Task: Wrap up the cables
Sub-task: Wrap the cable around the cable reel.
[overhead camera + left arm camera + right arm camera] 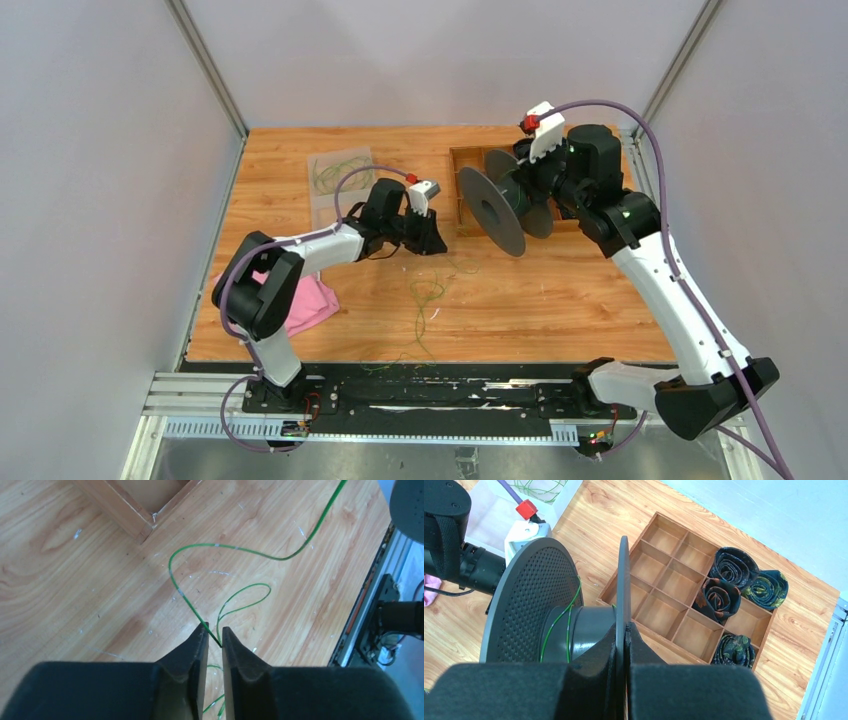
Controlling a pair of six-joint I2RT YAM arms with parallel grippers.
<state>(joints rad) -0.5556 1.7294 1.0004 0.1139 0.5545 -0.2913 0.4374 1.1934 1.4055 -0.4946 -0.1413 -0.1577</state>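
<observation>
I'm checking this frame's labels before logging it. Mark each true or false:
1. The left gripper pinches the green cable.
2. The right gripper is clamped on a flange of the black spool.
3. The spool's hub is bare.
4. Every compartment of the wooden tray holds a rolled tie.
1. The left gripper pinches the green cable. True.
2. The right gripper is clamped on a flange of the black spool. True.
3. The spool's hub is bare. False: a few turns of green cable already lie around it.
4. Every compartment of the wooden tray holds a rolled tie. False: the rolled ties fill only the compartments at one end, and the rest are empty.
</observation>
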